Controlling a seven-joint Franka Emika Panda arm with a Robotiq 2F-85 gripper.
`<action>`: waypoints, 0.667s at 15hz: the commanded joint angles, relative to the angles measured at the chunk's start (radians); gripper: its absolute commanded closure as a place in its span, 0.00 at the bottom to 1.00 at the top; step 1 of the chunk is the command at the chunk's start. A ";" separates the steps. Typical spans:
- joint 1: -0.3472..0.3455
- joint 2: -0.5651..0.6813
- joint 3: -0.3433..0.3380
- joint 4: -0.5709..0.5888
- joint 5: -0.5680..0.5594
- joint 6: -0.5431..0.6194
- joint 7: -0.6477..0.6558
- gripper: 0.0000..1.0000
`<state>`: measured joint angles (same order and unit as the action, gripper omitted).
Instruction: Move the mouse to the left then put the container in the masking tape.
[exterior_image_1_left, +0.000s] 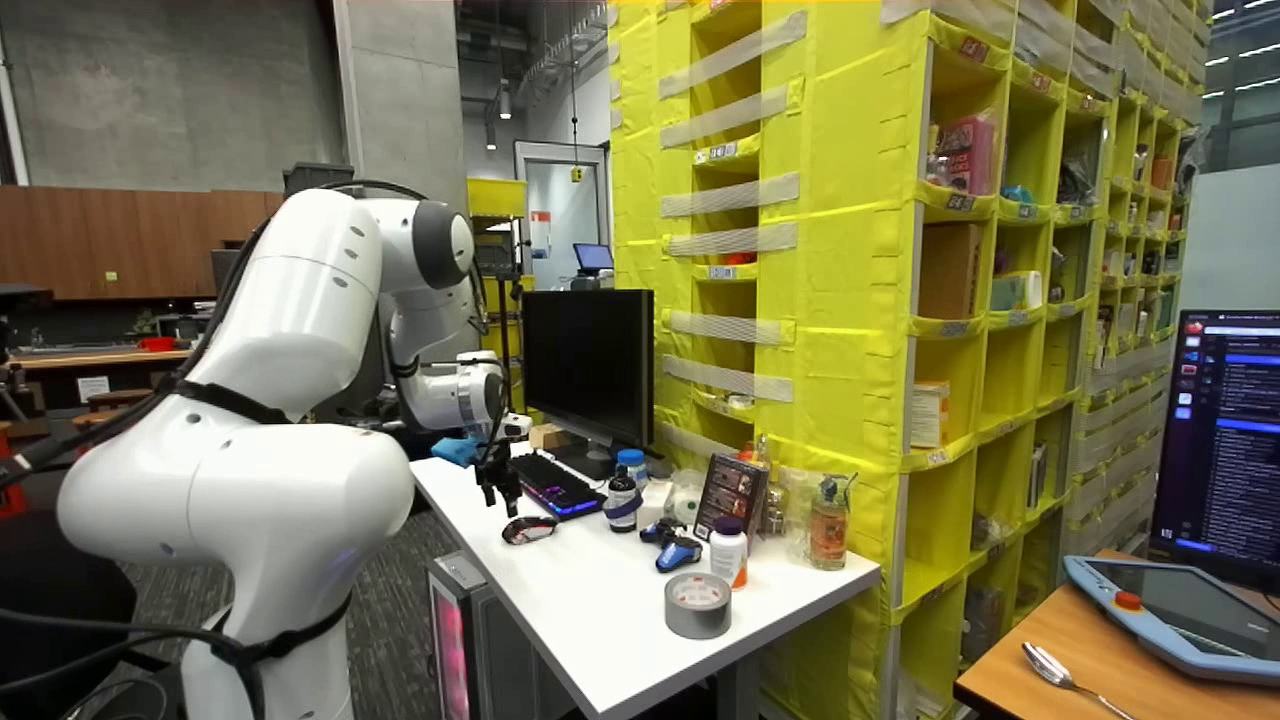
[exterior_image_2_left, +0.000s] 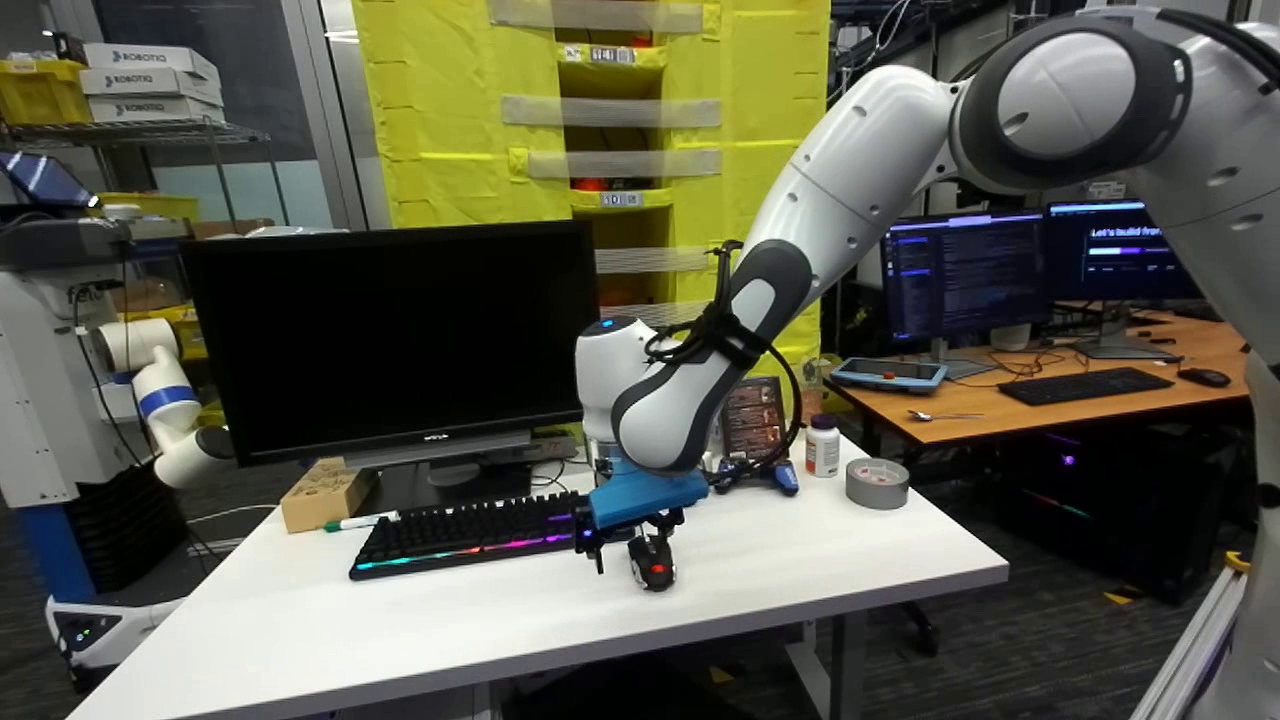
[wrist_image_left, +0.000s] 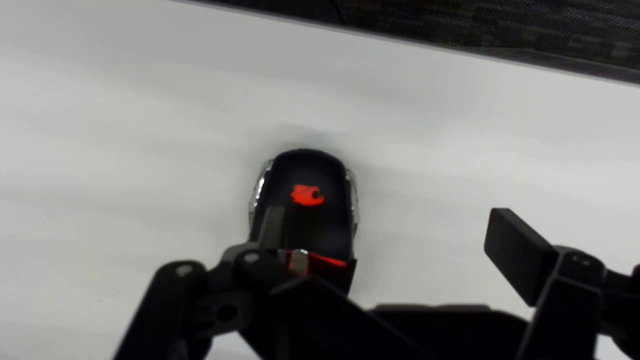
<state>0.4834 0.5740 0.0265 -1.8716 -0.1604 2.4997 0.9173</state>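
Note:
The mouse, dark with red marks, lies on the white table; it also shows in an exterior view and in the wrist view. My gripper is open and holds nothing. In the wrist view one finger overlaps the mouse's near part and the other is well to its right. The gripper also shows just above the table by the mouse in both exterior views. The container is whitish with an orange label and purple lid, standing upright beside the grey masking tape.
A lit black keyboard lies beside the mouse, before a monitor. A dark bottle, a blue-black game controller, a dark box and a brownish bottle stand along the back. A table edge runs near the mouse.

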 joint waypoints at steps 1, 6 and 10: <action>-0.023 0.005 -0.004 0.013 0.016 -0.016 0.019 0.00; -0.027 0.010 -0.003 0.029 0.013 -0.030 0.018 0.00; -0.031 0.026 0.004 0.028 0.022 -0.025 0.020 0.00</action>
<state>0.4534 0.5793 0.0257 -1.8634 -0.1534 2.4960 0.9215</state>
